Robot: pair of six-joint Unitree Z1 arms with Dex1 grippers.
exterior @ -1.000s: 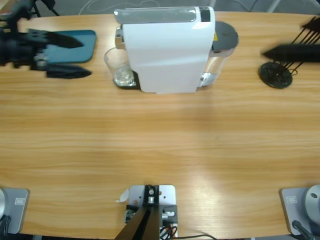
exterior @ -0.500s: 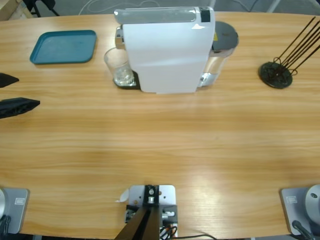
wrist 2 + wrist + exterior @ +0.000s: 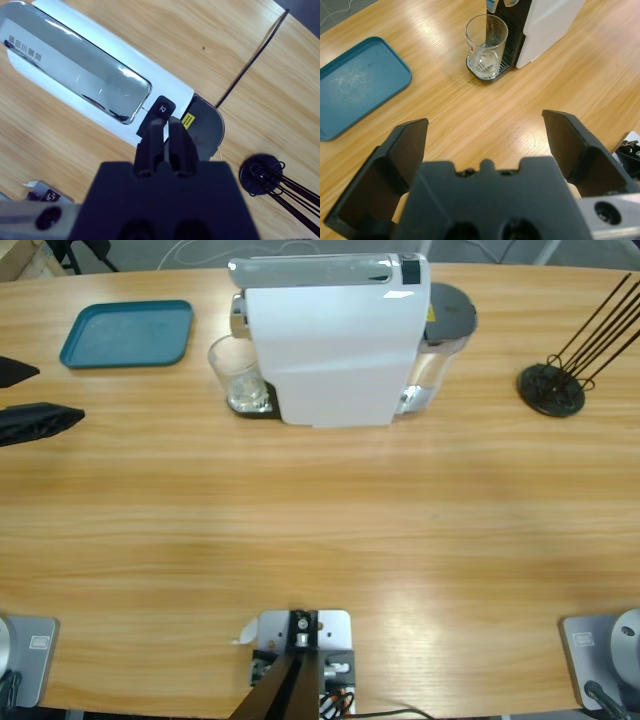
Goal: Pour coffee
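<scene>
The left gripper [image 3: 487, 135] stands wide open, its two black jaws spread apart with bare wood between them, holding nothing. In the high view only its jaw tips [image 3: 35, 400] show, poking in from the left edge of the table [image 3: 320, 530], below the tray [image 3: 127, 333] and well apart from the glass [image 3: 238, 375]. Its wrist view looks along the table toward the glass [image 3: 486, 46], which stands upright on the machine's dark drip grate, with the teal tray [image 3: 357, 85] off to one side.

The right gripper [image 3: 166, 142] is closed — its jaws are pressed together with nothing between them. It looks down from above on the machine [image 3: 95, 85], its tips hanging over the black button [image 3: 163, 108] at the end of the shiny lid; whether they touch it I cannot tell. This gripper does not show in the high view.

The machine [image 3: 335, 340] is white, with a silver top and a grey water tank [image 3: 447, 315] at its right end. The glass sits just beside its left end, under the spout. The glass looks clear, with only pale glints at its base (no brown coffee can be made out in it, or anywhere else).

Near the table's right edge stands a black wire rack [image 3: 565, 370] — thin rods rising from a round base [image 3: 261, 176].
</scene>
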